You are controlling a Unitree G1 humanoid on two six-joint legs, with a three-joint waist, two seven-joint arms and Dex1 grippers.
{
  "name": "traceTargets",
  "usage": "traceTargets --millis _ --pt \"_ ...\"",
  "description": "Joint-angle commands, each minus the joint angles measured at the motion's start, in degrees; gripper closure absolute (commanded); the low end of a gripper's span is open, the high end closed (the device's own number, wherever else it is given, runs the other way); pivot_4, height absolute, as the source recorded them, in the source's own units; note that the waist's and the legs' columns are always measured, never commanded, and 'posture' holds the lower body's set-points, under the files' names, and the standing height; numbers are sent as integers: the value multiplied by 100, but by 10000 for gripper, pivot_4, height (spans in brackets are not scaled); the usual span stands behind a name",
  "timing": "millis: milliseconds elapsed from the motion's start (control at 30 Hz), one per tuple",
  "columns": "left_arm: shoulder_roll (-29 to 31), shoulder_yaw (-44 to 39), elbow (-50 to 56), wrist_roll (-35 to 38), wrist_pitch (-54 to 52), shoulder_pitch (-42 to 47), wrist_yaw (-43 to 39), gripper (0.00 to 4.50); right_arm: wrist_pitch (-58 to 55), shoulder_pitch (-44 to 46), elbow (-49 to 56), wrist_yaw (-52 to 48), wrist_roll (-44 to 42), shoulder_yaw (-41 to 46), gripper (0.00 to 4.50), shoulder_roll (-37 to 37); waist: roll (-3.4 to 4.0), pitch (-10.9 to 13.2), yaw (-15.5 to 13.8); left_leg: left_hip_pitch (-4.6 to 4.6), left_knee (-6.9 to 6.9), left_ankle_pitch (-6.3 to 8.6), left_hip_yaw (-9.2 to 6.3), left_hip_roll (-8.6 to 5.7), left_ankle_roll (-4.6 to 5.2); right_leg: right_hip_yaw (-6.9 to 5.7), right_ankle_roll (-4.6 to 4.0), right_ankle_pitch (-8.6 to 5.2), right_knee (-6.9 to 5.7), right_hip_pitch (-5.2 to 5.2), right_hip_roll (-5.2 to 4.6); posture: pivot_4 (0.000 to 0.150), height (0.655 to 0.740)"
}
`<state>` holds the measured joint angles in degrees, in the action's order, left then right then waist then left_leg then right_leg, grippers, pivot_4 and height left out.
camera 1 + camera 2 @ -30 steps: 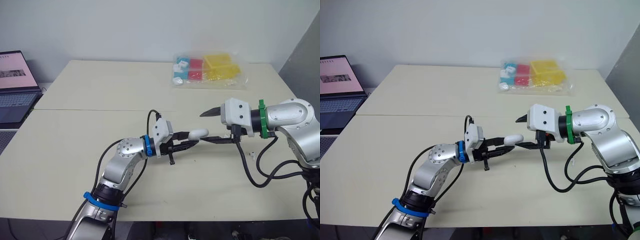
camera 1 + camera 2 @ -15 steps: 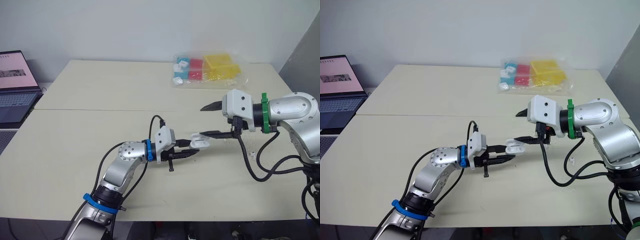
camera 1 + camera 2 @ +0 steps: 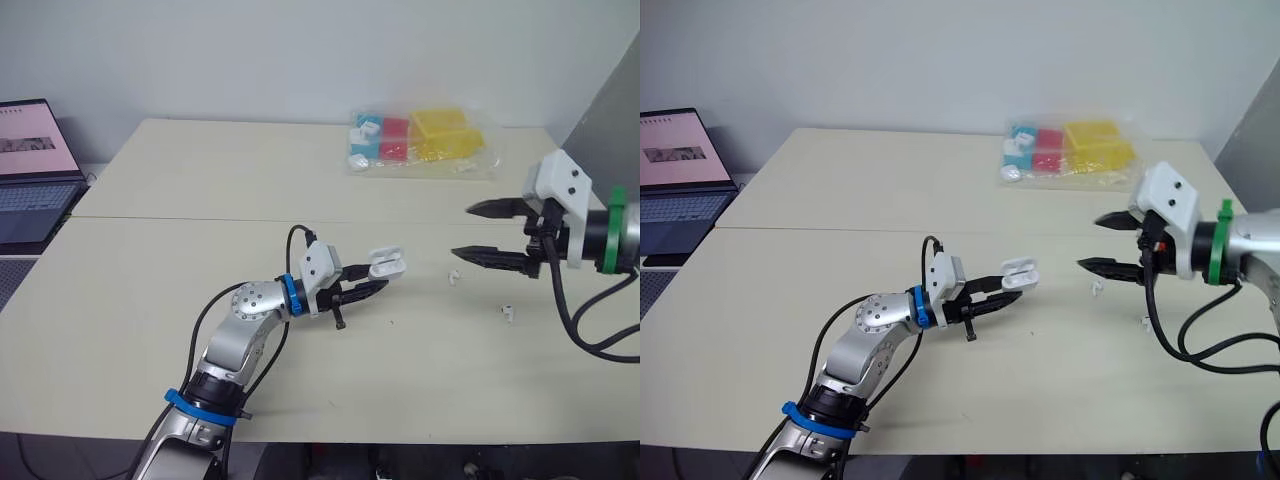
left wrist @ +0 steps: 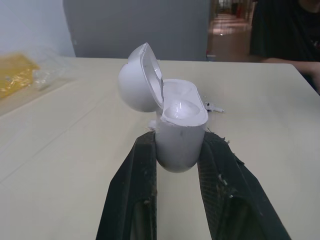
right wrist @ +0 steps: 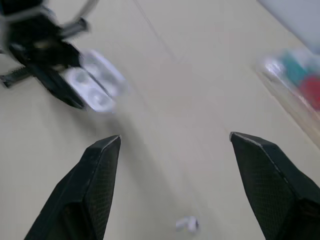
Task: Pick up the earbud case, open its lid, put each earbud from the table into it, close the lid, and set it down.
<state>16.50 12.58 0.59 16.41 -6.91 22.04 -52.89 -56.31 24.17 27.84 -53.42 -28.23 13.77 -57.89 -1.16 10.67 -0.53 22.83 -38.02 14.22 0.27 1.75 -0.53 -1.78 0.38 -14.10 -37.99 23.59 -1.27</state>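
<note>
Centre of the head views: the left gripper (image 3: 362, 291) has the earbud case (image 3: 386, 265) pinched at its lower body, clear of the table (image 3: 200, 190), lid hinged open. In the left wrist view both sockets look empty. Over at the right edge, the right gripper (image 3: 462, 230) hangs above the table with its jaws spread wide and nothing between them.

Two earbuds are waiting on the table: the nearer earbud (image 3: 453, 277) sits just below that gripper's lower finger, and the farther earbud (image 3: 508, 313) lies lower right of it.

So the lid is done, and loading is next, I'd say. Here's the danger: those buds are tiny and smooth, and a wide pincer closing off-centre could flick one away across the table. And the case is held only by its base, so a firm push into a socket might pivot it in the grip or knock the lid shut.
</note>
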Motion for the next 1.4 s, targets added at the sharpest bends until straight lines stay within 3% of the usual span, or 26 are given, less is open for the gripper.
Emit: traceTargets --millis 33,233,400,833,1300,1400 --pt "-3 -75 279 25 140 -9 60 37393 -1029 -438 625 1185 152 644 8805 440 0 0 2 0 0 0 -1 -2 0 0 0 0 0 0 1 1500 7345" --pt "54 -28 272 -14 213 -57 9 37393 -1676 -1313 1101 2360 467 912 8805 1220 6 -3 7 -2 -2 0 -1 -5 0 -3 1 0 -5 -1 2 1500 7345" --pt "64 18 319 -2 195 -102 -4 37393 -1686 -1807 828 3087 845 828 8805 1805 6 -4 10 2 0 0 0 -5 0 -10 1 -1 3 -3 6 1500 7345" --pt "21 69 310 -80 221 -122 31 37393 -1663 -1715 131 3429 895 814 8805 2371 7 -4 48 4 3 0 1 -6 0 -11 1 -1 4 -1 10 1500 7345" --pt "25 77 291 -112 204 -125 24 37393 -1548 -2006 41 3647 920 771 8805 2660 7 -4 53 4 4 0 0 -5 0 -14 2 -2 6 -1 10 1500 7345" --pt "16 77 263 -118 208 -104 26 37393 -1408 -1986 -79 3653 959 708 14941 2664 7 -4 53 4 4 0 0 -5 0 -11 2 -2 7 -1 10 1500 7345"
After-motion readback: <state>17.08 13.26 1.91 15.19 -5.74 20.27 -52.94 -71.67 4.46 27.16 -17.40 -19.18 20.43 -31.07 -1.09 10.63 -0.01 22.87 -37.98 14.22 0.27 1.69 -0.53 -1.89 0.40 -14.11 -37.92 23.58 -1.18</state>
